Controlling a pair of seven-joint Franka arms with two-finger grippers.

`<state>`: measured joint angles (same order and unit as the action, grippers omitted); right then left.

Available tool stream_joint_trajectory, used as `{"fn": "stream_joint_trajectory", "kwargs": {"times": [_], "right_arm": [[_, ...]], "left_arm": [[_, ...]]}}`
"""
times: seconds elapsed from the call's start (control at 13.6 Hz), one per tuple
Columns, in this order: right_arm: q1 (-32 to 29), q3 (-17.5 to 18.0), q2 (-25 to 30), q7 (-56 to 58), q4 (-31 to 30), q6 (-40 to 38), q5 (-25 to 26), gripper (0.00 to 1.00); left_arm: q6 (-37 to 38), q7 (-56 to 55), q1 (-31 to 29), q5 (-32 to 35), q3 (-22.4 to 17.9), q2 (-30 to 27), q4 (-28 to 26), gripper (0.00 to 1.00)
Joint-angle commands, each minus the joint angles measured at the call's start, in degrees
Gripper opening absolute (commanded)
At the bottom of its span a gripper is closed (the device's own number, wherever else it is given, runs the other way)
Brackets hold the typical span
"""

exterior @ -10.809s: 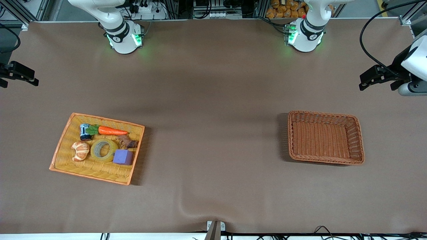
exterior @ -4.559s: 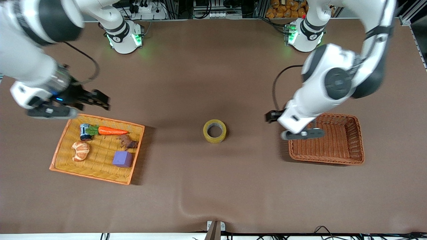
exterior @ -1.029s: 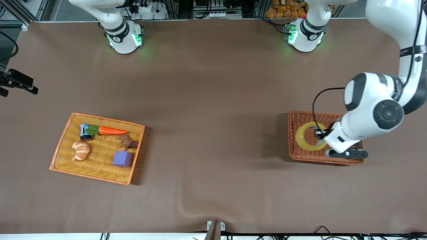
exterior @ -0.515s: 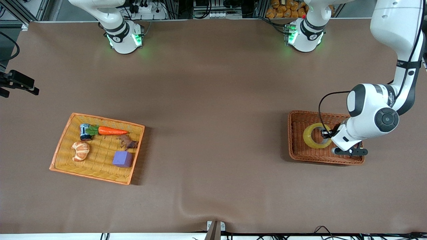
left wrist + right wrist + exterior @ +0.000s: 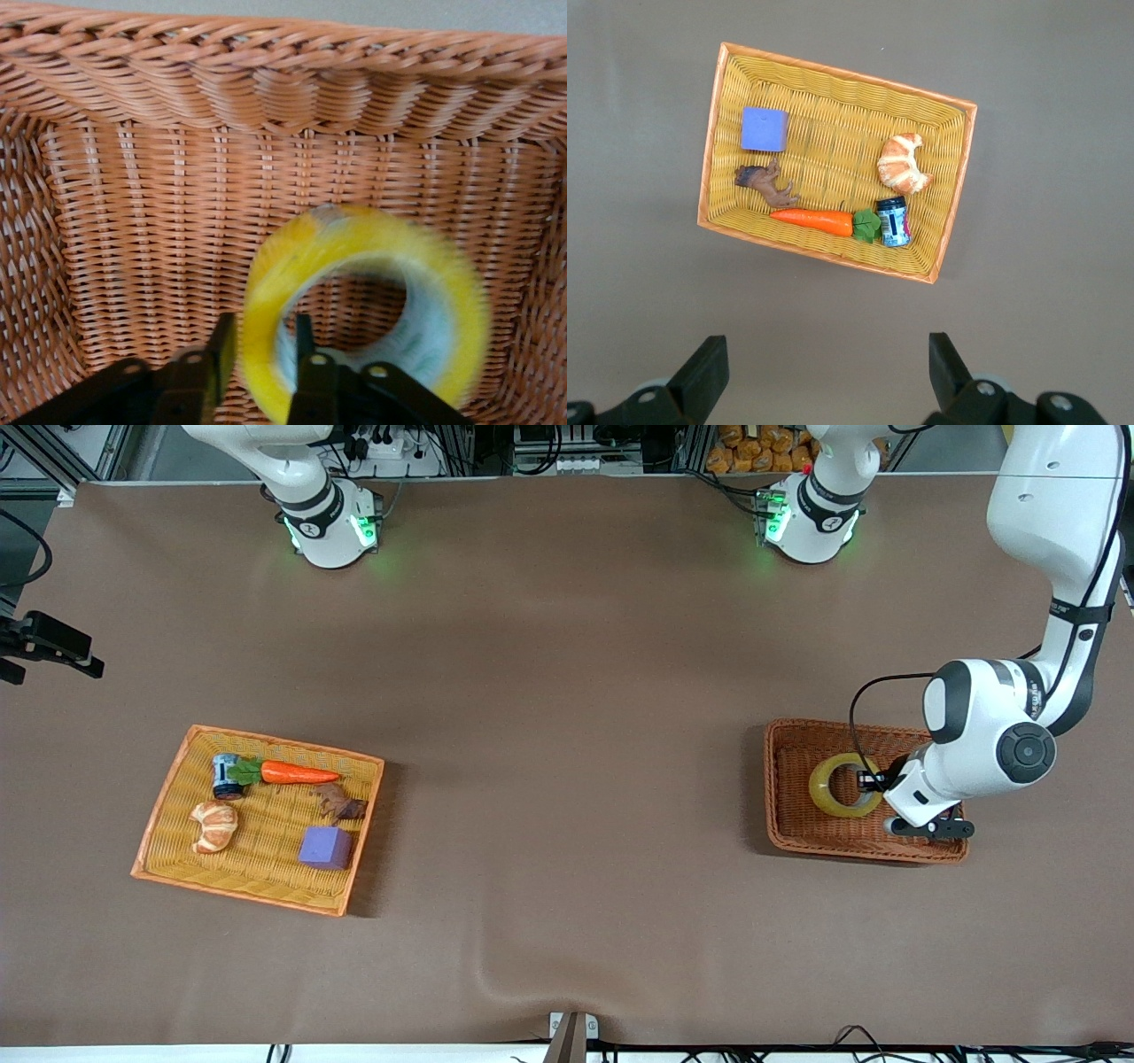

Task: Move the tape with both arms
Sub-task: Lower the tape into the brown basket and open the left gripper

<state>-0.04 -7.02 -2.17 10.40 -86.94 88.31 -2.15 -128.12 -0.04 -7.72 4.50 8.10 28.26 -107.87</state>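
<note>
The tape is sitting inside the brown wicker basket at the left arm's end of the table, tilted up rather than lying flat; whether it is touching the basket floor cannot be told. The left gripper is pinching the roll's wall, one finger pressing on the outer yellow face and the other reaching through the hole against the pale core. In the front view the left gripper is reaching down into this basket from the left arm, which is bending over the basket's end. The roll is the only thing lying in this basket.

Toward the right arm's end of the table, a yellow woven tray with an orange rim is holding five things: a carrot beside a small blue-white can, a croissant, a purple block, and a small brown figure between the carrot and the block.

The right gripper is waiting high over the brown table, looking down on the yellow tray, its fingers spread wide apart and holding nothing. In the front view it shows at the table's edge.
</note>
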Motion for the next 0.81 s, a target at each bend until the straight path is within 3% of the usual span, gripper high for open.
{"fn": "stream_joint_trajectory", "kwargs": {"times": [0.0,0.22,0.51,0.74], "right_arm": [[-1.1,0.7,-0.5,0.1,0.7,-0.2,-1.0,1.0],[-1.5,0.7,-0.5,0.2,0.5,-0.7,-1.0,1.0],[-1.4,0.7,-0.6,0.2,0.4,-0.8,-1.1,1.0],[-1.5,0.7,-0.6,0.2,0.5,-0.7,-1.1,1.0]], "left_arm": [[0.1,1.1,-0.1,3.5,0.3,-1.4,1.3,1.0],[4.6,1.9,-0.2,3.5,0.3,-6.5,4.7,1.0],[22.1,2.2,0.3,3.1,0.5,-6.3,24.1,1.0],[27.8,1.6,1.0,2.7,1.0,-8.4,26.7,1.0]]}}
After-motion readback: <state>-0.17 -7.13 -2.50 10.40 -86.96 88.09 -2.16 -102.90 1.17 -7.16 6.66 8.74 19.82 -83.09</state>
